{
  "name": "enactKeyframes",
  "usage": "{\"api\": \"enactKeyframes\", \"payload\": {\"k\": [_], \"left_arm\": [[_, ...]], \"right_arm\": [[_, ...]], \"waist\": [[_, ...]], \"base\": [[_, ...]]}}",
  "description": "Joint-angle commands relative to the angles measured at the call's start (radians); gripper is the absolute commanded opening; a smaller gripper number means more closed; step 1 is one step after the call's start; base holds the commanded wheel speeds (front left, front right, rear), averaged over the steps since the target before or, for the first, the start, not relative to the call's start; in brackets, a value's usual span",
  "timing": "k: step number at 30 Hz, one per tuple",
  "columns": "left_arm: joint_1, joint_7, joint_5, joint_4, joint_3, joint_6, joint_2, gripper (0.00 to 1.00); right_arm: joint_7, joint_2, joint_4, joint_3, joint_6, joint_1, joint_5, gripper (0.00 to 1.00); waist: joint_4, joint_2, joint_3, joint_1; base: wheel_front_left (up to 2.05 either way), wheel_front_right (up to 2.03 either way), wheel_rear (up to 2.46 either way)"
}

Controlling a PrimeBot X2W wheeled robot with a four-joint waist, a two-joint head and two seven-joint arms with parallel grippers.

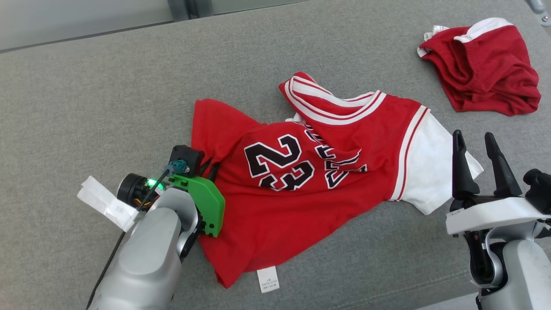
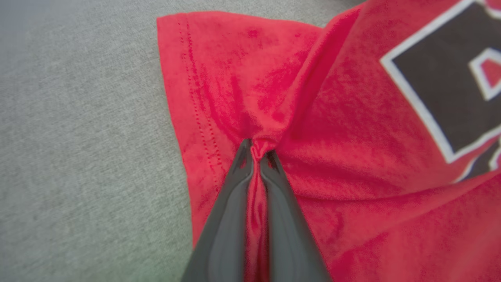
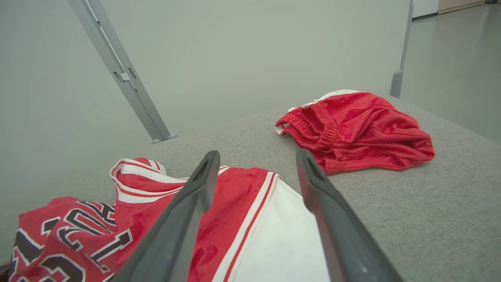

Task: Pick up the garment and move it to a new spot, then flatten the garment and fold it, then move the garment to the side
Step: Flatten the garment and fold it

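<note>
The garment (image 1: pixel 301 172) is a red jersey with white trim, a white sleeve and a black 23, lying crumpled on the grey padded surface (image 1: pixel 86 107). My left gripper (image 2: pixel 258 150) is shut on a pinch of red cloth just inside the garment's (image 2: pixel 352 137) hemmed left edge. In the head view my left wrist (image 1: pixel 193 193) covers that spot. My right gripper (image 1: pixel 473 135) stands open beside the white sleeve at the garment's right end, with nothing between its fingers. From the right wrist the gripper (image 3: pixel 257 154) hovers above the sleeve of the garment (image 3: pixel 235 196).
Crumpled red shorts (image 1: pixel 482 64) with a white band lie at the back right, seen also as the shorts (image 3: pixel 352 133) past my right fingers. A white care tag (image 1: pixel 267 279) sticks out at the garment's near hem. A slanted metal post (image 3: pixel 117 70) stands behind the surface.
</note>
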Motion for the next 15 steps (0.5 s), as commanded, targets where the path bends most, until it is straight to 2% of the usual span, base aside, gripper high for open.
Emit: {"api": "enactKeyframes", "payload": {"k": [1,8,15], "left_arm": [[-0.024,-0.02,0.011,-0.003,-0.005,0.006,0.014,0.0],[-0.104,-0.12,0.059,-0.04,-0.018,0.053,0.034,0.0],[-0.233,-0.125,0.101,-0.013,-0.034,0.078,0.077,0.0]], "right_arm": [[-0.006,0.001,0.001,-0.001,0.0,-0.01,0.0,1.0],[-0.01,0.0,-0.006,0.004,0.0,-0.023,-0.001,1.0],[-0.013,-0.005,-0.016,0.019,0.0,-0.05,0.004,1.0]], "waist": [[0.005,-0.0001,0.001,0.0],[0.013,-0.0001,0.016,0.0],[-0.018,-0.0001,0.053,0.0]], "base": [[0.0,0.0,0.0],[0.0,0.0,0.0],[0.0,0.0,0.0]]}}
